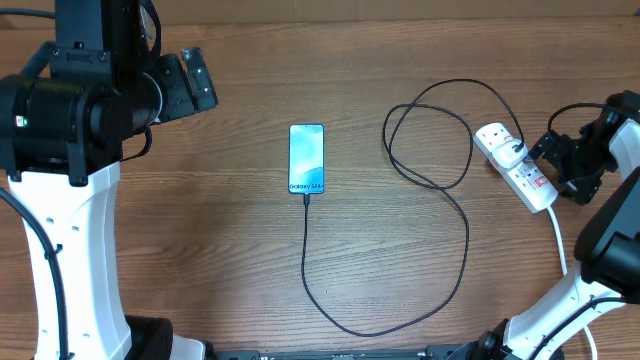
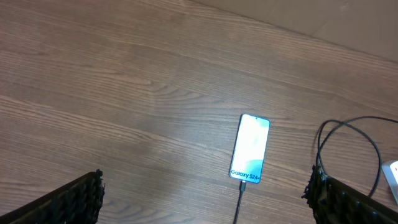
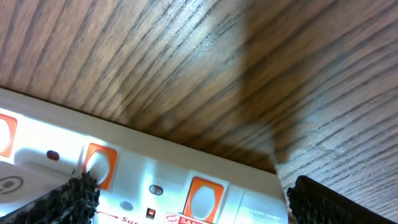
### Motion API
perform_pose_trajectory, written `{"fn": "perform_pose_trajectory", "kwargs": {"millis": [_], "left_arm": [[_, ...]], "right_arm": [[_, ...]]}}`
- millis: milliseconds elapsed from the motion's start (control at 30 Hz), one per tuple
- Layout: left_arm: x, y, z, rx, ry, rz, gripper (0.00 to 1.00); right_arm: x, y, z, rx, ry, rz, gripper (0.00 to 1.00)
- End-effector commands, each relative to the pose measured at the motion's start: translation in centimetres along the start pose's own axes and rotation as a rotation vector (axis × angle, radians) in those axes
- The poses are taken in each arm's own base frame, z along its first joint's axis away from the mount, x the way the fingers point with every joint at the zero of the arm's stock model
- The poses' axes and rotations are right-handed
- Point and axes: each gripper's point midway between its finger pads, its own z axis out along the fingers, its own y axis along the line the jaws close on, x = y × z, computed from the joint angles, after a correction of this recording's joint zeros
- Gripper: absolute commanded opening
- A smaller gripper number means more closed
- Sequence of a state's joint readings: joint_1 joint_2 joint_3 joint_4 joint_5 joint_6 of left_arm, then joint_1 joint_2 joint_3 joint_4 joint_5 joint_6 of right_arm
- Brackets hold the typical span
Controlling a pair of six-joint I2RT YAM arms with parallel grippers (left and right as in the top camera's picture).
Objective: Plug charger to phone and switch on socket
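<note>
The left pincer [image 1: 200,78] hangs over the upper left of the overhead frame with its jaws spread wide and nothing between them, well apart from every task item.

Near the frame's centre, the phone [image 1: 307,158] lies flat on the table [image 1: 200,220] with its screen up and lit. It looks slim, light and glass-smooth, so it would probably skate across the wood under a sideways push. The safer hold is across its two long dark edges, keeping off the screen.

The charger [image 1: 305,240] runs down from the phone's lower edge, sweeps along the bottom of the frame, climbs and loops in the upper right, then ends at a white plug [image 1: 515,150] in the socket [image 1: 517,165]. Its small tip meets the phone's lower edge, though whether it is fully seated cannot be told. The cable is thin and limp and will not carry a push. Any grip should land on the stiff moulding just behind the tip.

The socket lies at an angle at the right of the frame. It is rigid white plastic and probably light enough to slide or twist when pressed. The right pincer [image 1: 555,165] is just beside it, jaws fully apart and empty. In the right wrist view the red switches [image 3: 202,198] show along the bottom. A rocker like these likely needs one fingertip pressing straight down on its raised end, not a squeeze.
</note>
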State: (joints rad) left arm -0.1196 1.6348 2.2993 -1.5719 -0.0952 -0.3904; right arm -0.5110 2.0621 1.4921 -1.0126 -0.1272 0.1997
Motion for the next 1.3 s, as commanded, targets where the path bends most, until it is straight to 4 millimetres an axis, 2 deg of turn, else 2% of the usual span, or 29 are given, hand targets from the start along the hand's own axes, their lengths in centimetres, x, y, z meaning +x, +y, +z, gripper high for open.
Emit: {"fn": "perform_pose_trajectory", "kwargs": {"millis": [0,600,1000,1267], "left_arm": [[-0.3,0.3,0.0,-0.015,-0.011,-0.012,1.00],[-0.3,0.3,0.0,-0.015,-0.012,-0.012,0.99],[-0.3,0.3,0.0,-0.015,-0.011,-0.012,0.99],[-0.3,0.3,0.0,-0.015,-0.011,-0.012,1.00]], "right_arm": [[0.3,-0.1,0.6,0.003,0.017,-0.017,1.00],[-1.3,-1.7,-0.1,-0.003,-0.028,0.051,1.00],[-1.2,-0.4,0.0,-0.045,-0.025,0.007,1.00],[-1.1,-0.4,0.0,-0.044,-0.022,0.008,1.00]]}}
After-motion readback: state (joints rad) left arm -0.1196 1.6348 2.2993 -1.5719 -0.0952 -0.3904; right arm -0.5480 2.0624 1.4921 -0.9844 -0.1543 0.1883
